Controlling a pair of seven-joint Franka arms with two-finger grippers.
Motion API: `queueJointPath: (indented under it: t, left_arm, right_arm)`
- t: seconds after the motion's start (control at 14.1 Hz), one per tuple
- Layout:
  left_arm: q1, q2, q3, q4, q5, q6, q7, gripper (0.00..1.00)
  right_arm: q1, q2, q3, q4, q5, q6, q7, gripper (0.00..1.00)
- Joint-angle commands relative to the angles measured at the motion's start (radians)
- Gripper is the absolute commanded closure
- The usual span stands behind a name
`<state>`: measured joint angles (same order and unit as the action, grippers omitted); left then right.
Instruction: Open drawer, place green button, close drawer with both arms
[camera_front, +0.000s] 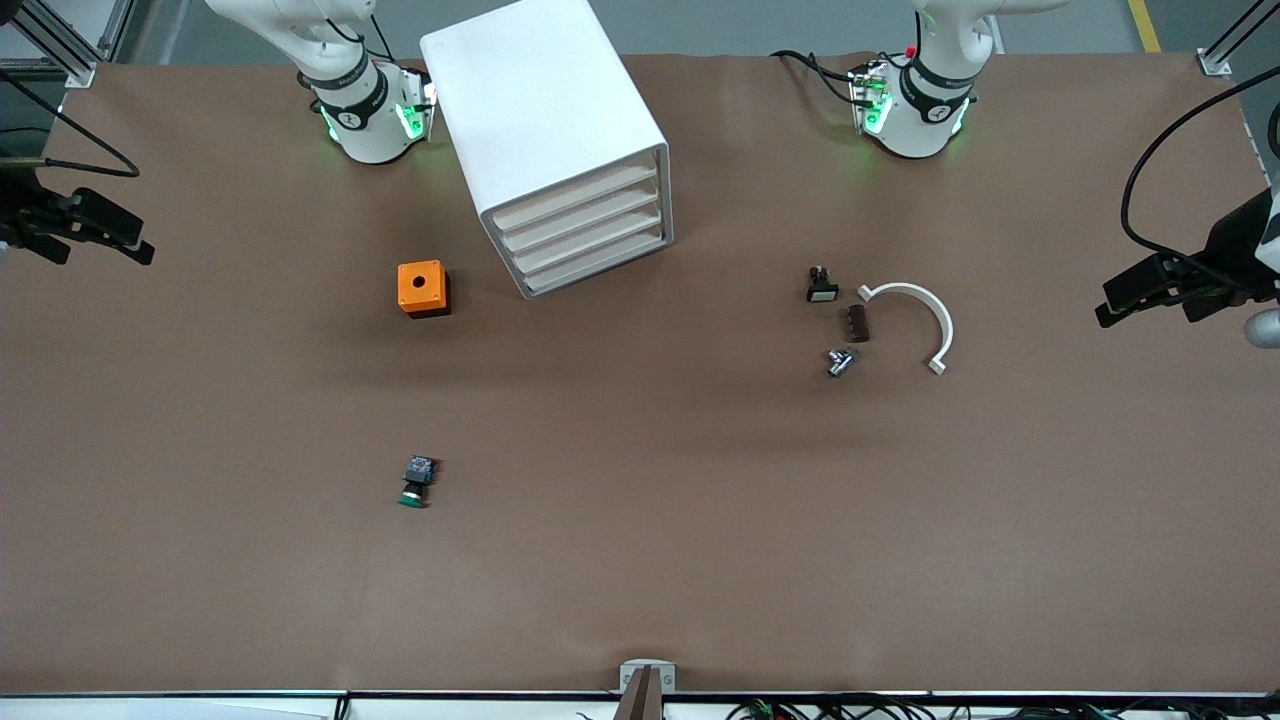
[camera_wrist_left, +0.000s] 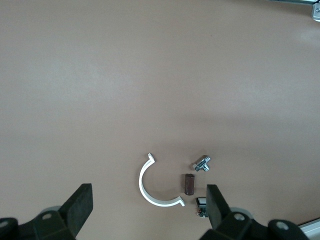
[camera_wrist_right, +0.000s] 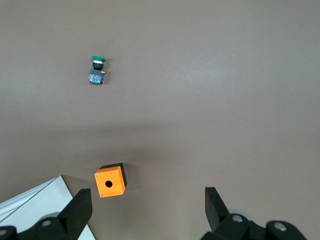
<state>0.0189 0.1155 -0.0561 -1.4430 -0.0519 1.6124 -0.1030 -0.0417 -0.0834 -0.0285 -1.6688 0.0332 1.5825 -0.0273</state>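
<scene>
No step of the task appears to have been started. The white cabinet (camera_front: 560, 140) is set near the edge of the surface (camera_front: 640, 560) where the robots' bases stand, between the two bases, and all four of its drawers are seen shut, the lowest drawer (camera_front: 600, 266) included. The button (camera_front: 418, 481), with its green cap and black body, is left lying on its side on the open surface, nearer to the front camera than the orange cube (camera_front: 423, 288) and toward the right arm's end, well apart from the cabinet. The right end effector (camera_wrist_right: 147, 207) is held high at the right arm's end of the surface, its fingers spread wide with nothing between them; the orange cube, the button and a corner of the cabinet are seen below it in the right wrist view. The left end effector (camera_wrist_left: 150, 207) is likewise held high and wide open at the left arm's end, empty, over a white half-ring clip (camera_front: 920, 318), a small brown block (camera_front: 857, 323), a small metal part (camera_front: 840, 361) and a black piece with a white face (camera_front: 821, 286). Everything is judged still to be done: the lowest drawer is to be pulled out, the button picked up and laid in it, and the drawer pushed shut.
</scene>
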Motion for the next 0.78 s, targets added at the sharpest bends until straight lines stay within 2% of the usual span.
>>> queueJointPath:
  t: [0.0,0.35,0.64,0.71]
  left_arm:
    - [0.010,0.010,-0.013,0.023,0.018,-0.020,-0.009,0.00]
    - [0.015,0.010,-0.013,0.026,0.012,-0.020,-0.001,0.00]
    - [0.001,0.009,-0.016,0.027,-0.089,-0.022,-0.010,0.00]
    - [-0.008,0.007,-0.019,0.027,-0.148,-0.022,-0.021,0.00]
  right_arm:
    - [-0.009,-0.021,0.004,-0.022,-0.009,0.010,-0.014,0.00]
    - [-0.009,-0.021,0.004,-0.022,-0.009,0.010,-0.014,0.00]
    - [-0.009,-0.021,0.004,-0.022,-0.009,0.010,-0.014,0.00]
    - [-0.007,-0.021,0.004,-0.022,-0.009,0.010,-0.014,0.00]
